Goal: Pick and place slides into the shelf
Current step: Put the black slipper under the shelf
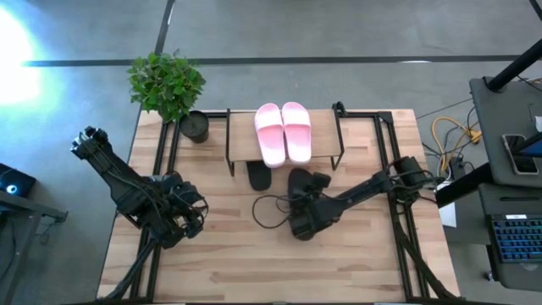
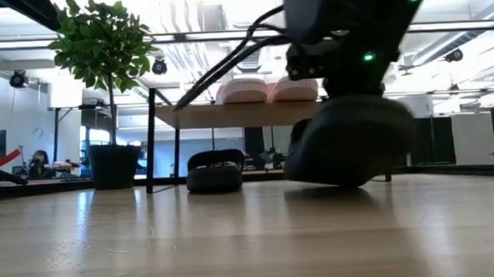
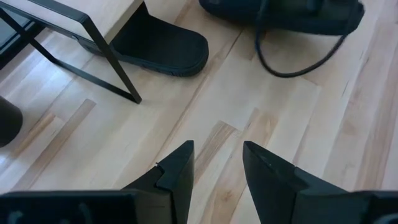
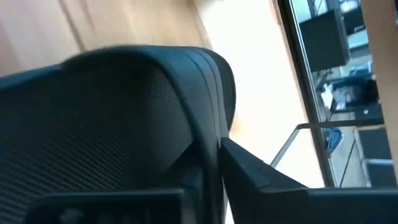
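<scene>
1. Left gripper (image 1: 193, 222) hovers spread and empty over the table's (image 1: 254, 271) left side, well apart from the slides.
2. Pink pair (image 1: 283, 131) sits atop the shelf (image 1: 240, 146); one black slide (image 1: 259, 175) lies beneath.
3. Right gripper (image 1: 298, 188) pinches the second black slide (image 1: 296, 180), in front of the shelf.

Overhead view: even, bright light, with strong glare burning out the floor (image 1: 17, 51) far beyond the left gripper (image 1: 190, 222). Level view: backlit by ceiling lamps and windows; the black slide (image 2: 352, 151) under the right gripper looms dark and soft-edged, its shadow faint on the table (image 2: 235, 239). Right wrist view: close surfaces blurred, background washed out.
</scene>
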Action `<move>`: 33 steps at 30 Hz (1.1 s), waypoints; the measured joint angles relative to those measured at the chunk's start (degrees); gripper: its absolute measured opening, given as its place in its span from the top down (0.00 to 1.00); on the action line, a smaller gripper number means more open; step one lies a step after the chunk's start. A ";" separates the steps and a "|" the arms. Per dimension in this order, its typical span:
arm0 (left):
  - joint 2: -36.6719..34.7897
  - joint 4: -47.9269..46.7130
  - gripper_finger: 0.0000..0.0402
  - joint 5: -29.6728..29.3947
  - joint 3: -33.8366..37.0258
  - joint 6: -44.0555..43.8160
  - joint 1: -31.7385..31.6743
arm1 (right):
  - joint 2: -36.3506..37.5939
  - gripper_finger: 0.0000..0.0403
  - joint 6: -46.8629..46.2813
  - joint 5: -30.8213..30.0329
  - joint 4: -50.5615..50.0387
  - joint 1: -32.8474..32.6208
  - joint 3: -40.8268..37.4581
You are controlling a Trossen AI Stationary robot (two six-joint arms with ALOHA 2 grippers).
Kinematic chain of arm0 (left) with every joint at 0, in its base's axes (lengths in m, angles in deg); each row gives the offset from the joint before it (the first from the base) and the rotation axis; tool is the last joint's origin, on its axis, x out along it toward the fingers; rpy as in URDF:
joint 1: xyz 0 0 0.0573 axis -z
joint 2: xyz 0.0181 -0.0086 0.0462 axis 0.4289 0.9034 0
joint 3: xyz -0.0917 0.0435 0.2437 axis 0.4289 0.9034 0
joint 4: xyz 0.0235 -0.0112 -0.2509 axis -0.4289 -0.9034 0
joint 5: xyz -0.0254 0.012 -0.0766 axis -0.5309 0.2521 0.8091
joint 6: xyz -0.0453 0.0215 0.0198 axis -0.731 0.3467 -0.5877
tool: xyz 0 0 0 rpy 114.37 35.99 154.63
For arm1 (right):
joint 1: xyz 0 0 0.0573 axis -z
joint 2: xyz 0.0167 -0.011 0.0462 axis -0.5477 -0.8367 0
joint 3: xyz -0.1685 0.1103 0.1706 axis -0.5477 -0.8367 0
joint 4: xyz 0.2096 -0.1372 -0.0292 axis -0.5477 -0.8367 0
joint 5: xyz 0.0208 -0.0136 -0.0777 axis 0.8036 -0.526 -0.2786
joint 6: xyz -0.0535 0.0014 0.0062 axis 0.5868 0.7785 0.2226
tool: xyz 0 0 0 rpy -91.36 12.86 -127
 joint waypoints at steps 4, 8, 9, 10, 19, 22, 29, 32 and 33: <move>0.00 0.00 0.69 0.05 0.00 0.03 0.00 | -0.18 0.79 1.48 2.49 -0.60 0.19 2.03; 0.00 -0.01 0.69 0.07 0.00 0.04 0.00 | -0.03 0.70 4.39 5.95 -1.51 -0.12 1.47; 0.00 0.00 0.69 0.07 0.00 0.05 0.00 | -0.01 0.67 4.69 6.94 -1.84 -0.23 1.24; 0.00 0.00 0.69 0.07 0.00 0.05 0.00 | -0.01 0.66 4.73 7.80 -2.54 -0.49 1.11; 0.00 -0.02 0.69 0.14 0.00 0.09 0.00 | 3.14 0.58 4.89 11.76 -5.83 -4.03 2.78; 0.00 -0.02 0.69 0.12 0.00 0.31 0.00 | 5.24 0.57 4.53 12.22 -5.87 -5.49 3.17; 0.00 0.54 0.69 0.42 0.00 0.18 0.00 | 12.58 0.56 -3.43 22.61 -5.66 -8.49 4.09; 0.00 1.81 0.69 0.57 0.00 0.10 0.00 | 14.57 0.58 -17.33 28.71 -5.56 -9.24 3.63; 0.00 2.19 0.69 0.56 0.00 -0.16 -0.04 | 15.03 0.59 -22.79 30.05 -5.57 -9.49 3.46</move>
